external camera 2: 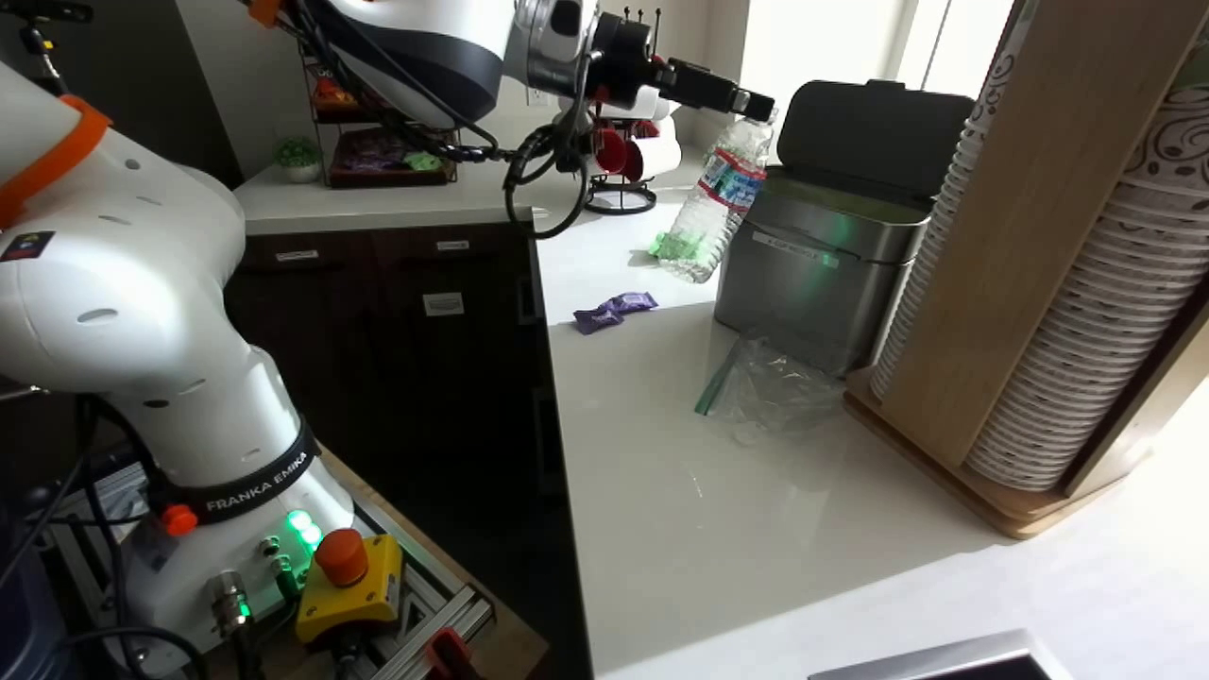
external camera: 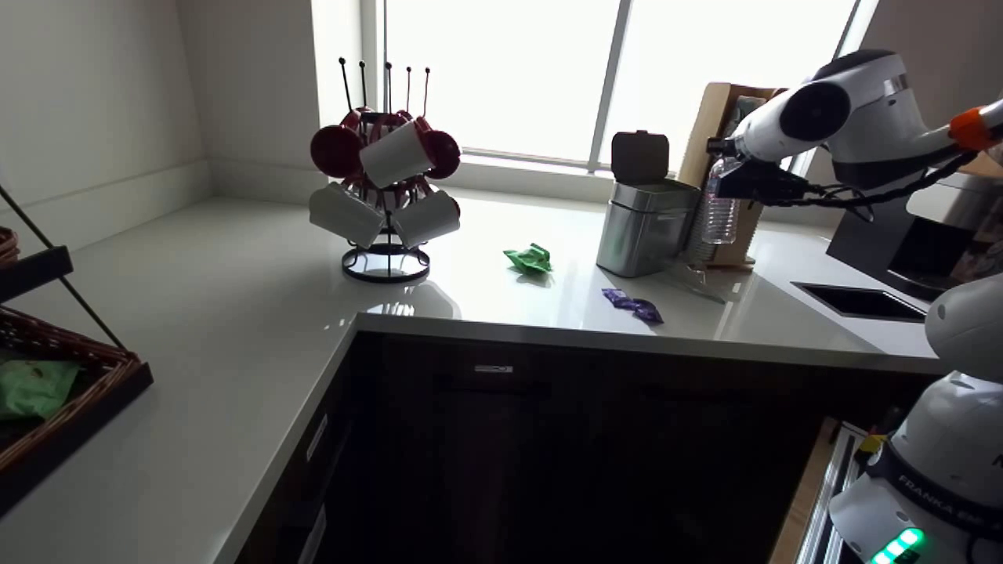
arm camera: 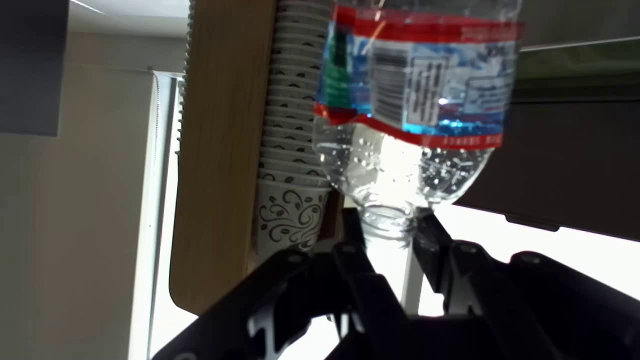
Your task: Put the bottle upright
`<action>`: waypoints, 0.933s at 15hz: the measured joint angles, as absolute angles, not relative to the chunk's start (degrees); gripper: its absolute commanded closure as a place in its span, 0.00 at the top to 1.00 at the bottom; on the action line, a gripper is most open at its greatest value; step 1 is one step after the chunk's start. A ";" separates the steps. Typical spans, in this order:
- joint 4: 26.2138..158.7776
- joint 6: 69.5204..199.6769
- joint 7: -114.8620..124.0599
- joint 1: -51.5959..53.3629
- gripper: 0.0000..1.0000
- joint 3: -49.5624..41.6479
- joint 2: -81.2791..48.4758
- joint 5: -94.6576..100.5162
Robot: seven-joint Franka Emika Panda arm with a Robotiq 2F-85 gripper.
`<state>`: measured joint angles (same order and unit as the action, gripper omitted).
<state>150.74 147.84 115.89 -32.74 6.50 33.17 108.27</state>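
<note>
The bottle (external camera: 721,211) is small, clear plastic with a red and blue label. It hangs in the air above the counter (external camera 2: 652,529), neck up. In an exterior view the bottle (external camera 2: 718,198) is tilted, its base swung toward the lower left. My gripper (external camera 2: 756,104) is shut on its neck. In the wrist view the neck of the bottle (arm camera: 415,85) sits between the two fingertips of the gripper (arm camera: 390,222), and the bottle has no cap. The base of the bottle is cut off in the wrist view.
A steel canister (external camera 2: 812,264) with its dark lid raised stands close behind the bottle. A wooden cup holder (external camera 2: 992,283) stands beside it. A clear plastic bag (external camera 2: 774,387), purple wrappers (external camera 2: 614,312) and a green packet (external camera: 531,258) lie on the counter. A mug rack (external camera: 388,262) stands farther off.
</note>
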 measured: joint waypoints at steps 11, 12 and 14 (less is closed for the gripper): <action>153.68 123.29 124.30 -9.86 0.08 -5.16 28.36 108.40; 153.62 123.29 123.50 -9.50 0.08 -5.59 28.36 108.39; 153.39 120.63 122.40 -8.07 0.08 -6.47 28.20 106.53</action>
<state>153.39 120.63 122.40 -8.07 -6.47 28.20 106.53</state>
